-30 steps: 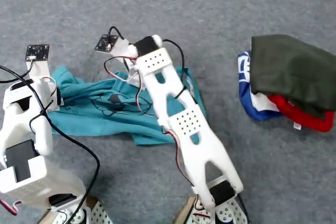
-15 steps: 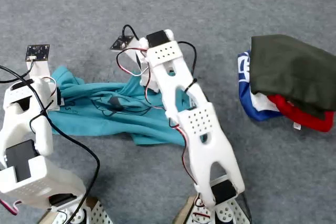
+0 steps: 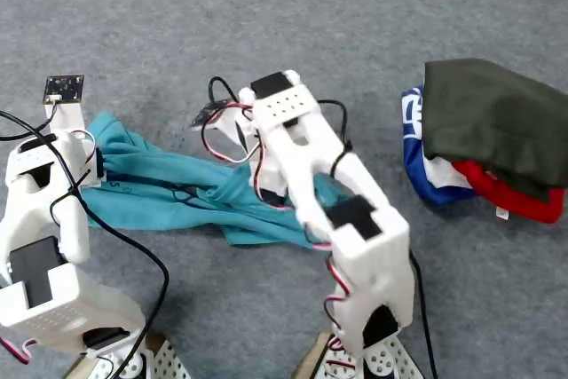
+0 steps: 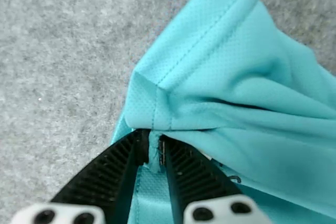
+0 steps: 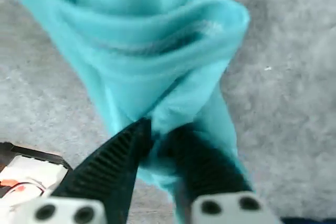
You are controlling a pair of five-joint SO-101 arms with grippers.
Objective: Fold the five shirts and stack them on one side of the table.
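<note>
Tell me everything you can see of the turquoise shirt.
The turquoise shirt looks like a fine-mesh knit with stitched hems and a dark line print. It is not yet folded and lies bunched in a creased band on the grey table, apart from the stacked shirts. The left gripper pinches a hemmed corner between its fingers. The right gripper is clamped on a gathered fold at the other end.

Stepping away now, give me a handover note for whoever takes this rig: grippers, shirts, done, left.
Left gripper: shut on an edge of the teal shirt.
Right gripper: shut on a bunch of the same shirt, which lies unfolded mid-table.
Done: green shirt, red shirt and blue shirt piled at the right of the table.
Left: fold the teal shirt, add it to the pile.
</note>
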